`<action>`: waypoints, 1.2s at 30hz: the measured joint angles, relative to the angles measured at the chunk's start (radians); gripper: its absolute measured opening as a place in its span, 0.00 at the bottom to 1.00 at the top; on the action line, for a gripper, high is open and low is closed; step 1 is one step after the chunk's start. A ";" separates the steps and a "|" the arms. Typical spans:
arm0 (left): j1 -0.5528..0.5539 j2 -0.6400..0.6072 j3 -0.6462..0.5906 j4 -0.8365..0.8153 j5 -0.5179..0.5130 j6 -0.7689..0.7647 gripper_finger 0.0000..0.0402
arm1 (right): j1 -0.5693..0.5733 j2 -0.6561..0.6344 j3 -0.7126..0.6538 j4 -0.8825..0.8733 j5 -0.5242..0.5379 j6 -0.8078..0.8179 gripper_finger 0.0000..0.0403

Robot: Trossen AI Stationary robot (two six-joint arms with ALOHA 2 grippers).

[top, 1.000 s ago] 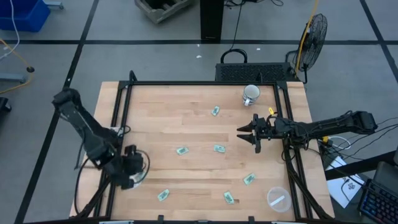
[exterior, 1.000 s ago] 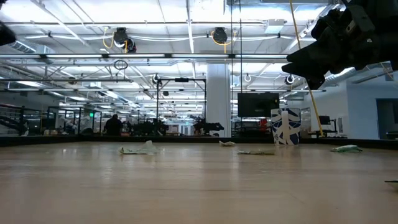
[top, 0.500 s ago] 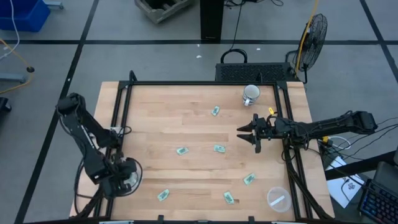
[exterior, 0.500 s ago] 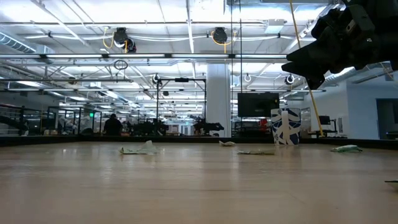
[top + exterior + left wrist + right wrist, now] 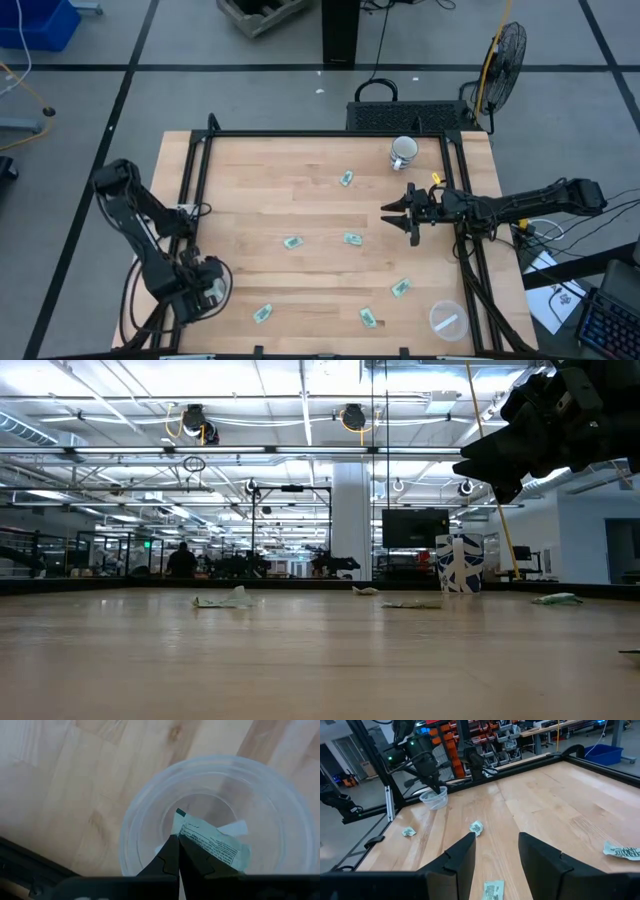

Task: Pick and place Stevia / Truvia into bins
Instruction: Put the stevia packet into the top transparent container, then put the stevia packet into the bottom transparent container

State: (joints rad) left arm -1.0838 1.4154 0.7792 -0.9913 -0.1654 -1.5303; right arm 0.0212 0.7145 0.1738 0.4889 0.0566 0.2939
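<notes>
Two dark arms work over a wooden table [image 5: 300, 200] edged by a black frame.

Left gripper [image 5: 205, 290]: it hangs over the near left corner of the table, directly above a clear plastic cup [image 5: 212, 815]. Its fingers are pressed together on a pale green and white sachet [image 5: 212, 845], which sits over the mouth of the cup. A white scrap lies on the cup's bottom.

Right gripper [image 5: 392, 216]: it hovers above the right half of the table, pointing left. Its fingers stand apart and hold nothing. In the low view this gripper [image 5: 490, 468] appears well above the tabletop.

Loose sachets lie scattered on the wood:
- one toward the far side [image 5: 346, 178];
- two near the middle, [image 5: 291, 242] and [image 5: 352, 239];
- three along the near side, [image 5: 263, 313], [image 5: 368, 317] and [image 5: 401, 287].

A second clear cup [image 5: 447, 320] stands at the near right corner with a white sachet inside. A white mug [image 5: 403, 152] stands at the far right of the table. The right wrist view shows the left gripper [image 5: 436, 789] poised over its cup, with sachets lying between the two arms.
</notes>
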 joint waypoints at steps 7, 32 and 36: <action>0.031 0.007 0.000 0.000 -0.001 0.001 0.10 | 0.000 0.000 0.000 0.000 0.000 -0.012 0.35; 0.212 -0.236 0.000 0.001 0.144 0.051 0.06 | 0.000 0.001 0.022 0.153 0.073 -0.227 0.35; 0.261 -0.369 0.000 0.001 -0.023 0.225 0.01 | 0.000 0.040 0.145 0.064 0.073 -0.276 0.35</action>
State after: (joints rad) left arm -0.8223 1.0467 0.7792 -0.9901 -0.1888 -1.3051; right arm 0.0208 0.7546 0.3185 0.5524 0.1299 0.0179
